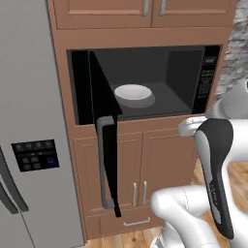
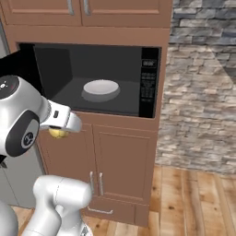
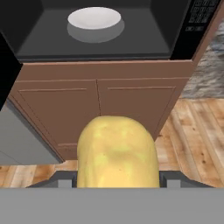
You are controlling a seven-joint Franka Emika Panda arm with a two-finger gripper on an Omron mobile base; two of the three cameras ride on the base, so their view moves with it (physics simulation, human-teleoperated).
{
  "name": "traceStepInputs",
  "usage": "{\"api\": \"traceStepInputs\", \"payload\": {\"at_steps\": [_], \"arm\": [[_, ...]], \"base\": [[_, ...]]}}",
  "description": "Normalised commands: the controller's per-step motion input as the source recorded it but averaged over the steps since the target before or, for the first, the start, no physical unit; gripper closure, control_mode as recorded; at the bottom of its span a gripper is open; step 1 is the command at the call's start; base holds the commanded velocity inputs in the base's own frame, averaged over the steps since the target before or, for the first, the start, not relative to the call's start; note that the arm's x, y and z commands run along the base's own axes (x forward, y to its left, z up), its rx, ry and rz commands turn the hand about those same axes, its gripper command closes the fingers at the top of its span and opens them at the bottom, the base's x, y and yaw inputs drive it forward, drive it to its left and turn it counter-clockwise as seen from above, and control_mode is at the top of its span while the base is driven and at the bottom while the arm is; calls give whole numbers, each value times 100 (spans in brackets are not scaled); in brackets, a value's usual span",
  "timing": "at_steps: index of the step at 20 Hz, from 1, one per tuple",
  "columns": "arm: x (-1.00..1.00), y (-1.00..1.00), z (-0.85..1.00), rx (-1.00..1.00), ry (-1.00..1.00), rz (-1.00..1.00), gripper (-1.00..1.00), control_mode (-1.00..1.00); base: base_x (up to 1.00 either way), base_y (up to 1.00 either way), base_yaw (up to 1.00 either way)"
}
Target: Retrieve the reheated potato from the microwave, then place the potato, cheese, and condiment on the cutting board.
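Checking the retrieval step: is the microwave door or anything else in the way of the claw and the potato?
No. The claw already grips the potato outside the microwave; its door hangs open to one side. The cutting board isn't visible.

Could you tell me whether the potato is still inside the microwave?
Out: the potato sits in the hand before the open microwave, whose plate is bare.

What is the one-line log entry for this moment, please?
potato: held in fingers, outside microwave | door: open | plate: inside, bare
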Motion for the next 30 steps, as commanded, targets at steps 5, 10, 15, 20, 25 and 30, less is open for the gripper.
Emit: {"api": "traceStepInputs", "payload": {"at_steps": [5,10,15,20,25,30], "arm": [[0,0,0,0,0,0,100,100],[0,0,0,0,0,0,100,100],[0,0,0,0,0,0,100,100],[0,0,0,0,0,0,100,100],[0,0,0,0,0,0,100,100],[0,0,0,0,0,0,100,100]], "base": [[-27,-11,5],[-5,-29,34],[-19,-34,51],[-32,-37,51],[-44,-45,32],[-56,-42,16]]}}
